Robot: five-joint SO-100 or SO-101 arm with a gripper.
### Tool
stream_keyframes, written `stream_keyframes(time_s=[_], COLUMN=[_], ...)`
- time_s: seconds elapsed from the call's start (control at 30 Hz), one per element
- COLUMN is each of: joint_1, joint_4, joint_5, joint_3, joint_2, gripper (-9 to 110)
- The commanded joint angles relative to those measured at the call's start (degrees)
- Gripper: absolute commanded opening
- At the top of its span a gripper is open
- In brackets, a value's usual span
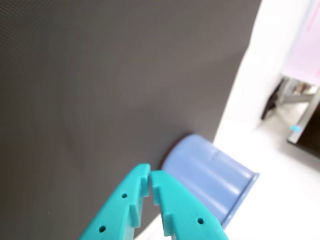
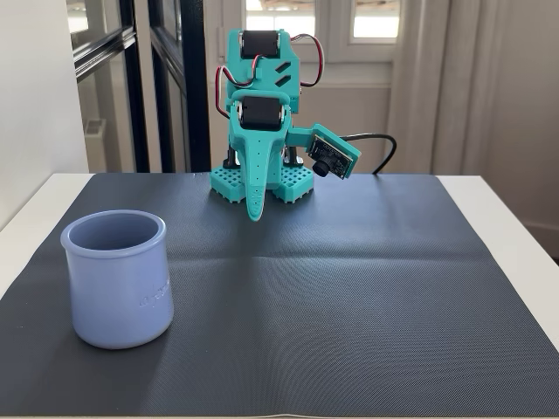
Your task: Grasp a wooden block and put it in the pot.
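In the wrist view we are seeing our teal plastic two-finger gripper point(image 1: 150, 176) rising from the bottom edge, its fingertips pressed nearly together and gripping nothing. Just beyond and to the right, the pale lavender-blue cylindrical pot point(image 1: 212, 176) is sitting at the edge of the dark grey textured mat point(image 1: 110, 90).

In the fixed view we are folding the gripper point(image 2: 253, 214) down at the far side of the mat point(image 2: 349, 288), tips narrow and empty. The pot point(image 2: 118, 279) is standing upright at near left, well apart from it. The wooden block is showing in neither view.
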Motion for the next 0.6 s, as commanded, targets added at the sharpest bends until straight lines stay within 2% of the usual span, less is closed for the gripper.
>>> stream_keyframes(time_s=[0.0,0.57], joint_1=[-0.1,0.3], joint_4=[0.1,0.1], joint_5=[-0.4,0.0], joint_3=[-0.4,-0.4], joint_2=[0.4,0.4], gripper=[0,0])
